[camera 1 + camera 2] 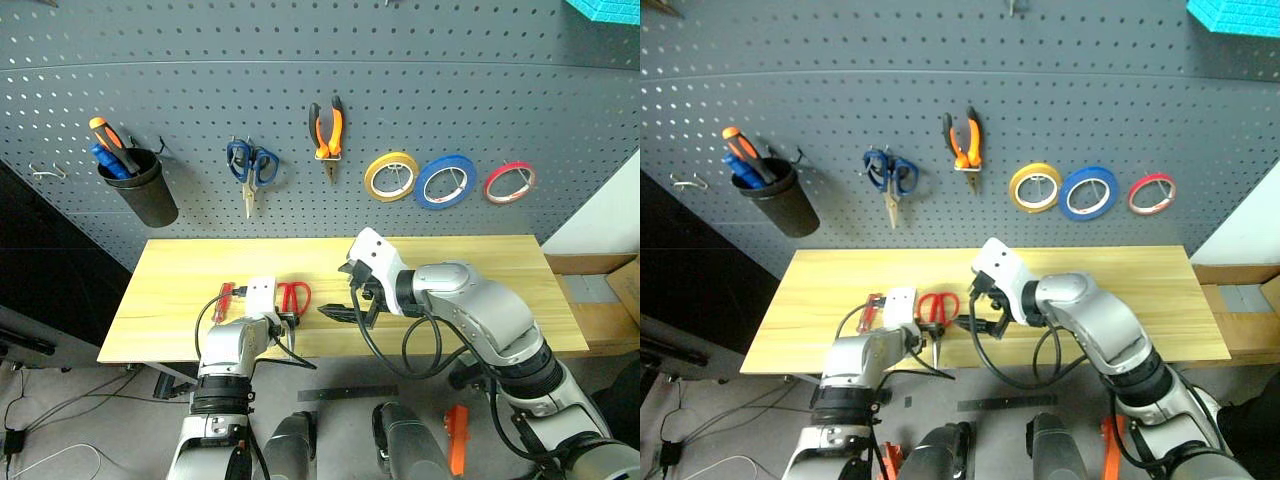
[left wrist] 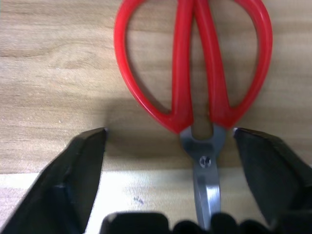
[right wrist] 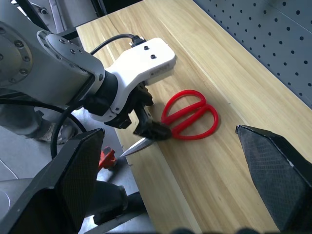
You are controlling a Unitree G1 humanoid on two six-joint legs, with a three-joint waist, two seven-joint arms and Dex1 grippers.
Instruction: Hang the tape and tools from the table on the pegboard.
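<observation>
Two scissors [image 1: 294, 296] [image 1: 250, 168], three tape rings [image 1: 446, 181], one pliers [image 1: 327, 128].

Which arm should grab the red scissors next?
Left, probably. Its end effector is down at the table with fingers open astride the pivot of the red scissors. The right end effector hangs open, farther back.

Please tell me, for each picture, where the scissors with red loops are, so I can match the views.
Left eye view: red-looped scissors on the table, by the left gripper.
Right eye view: left of centre.
Left wrist view: between the fingers.
Right wrist view: centre.
Shared landmark: left gripper.
</observation>
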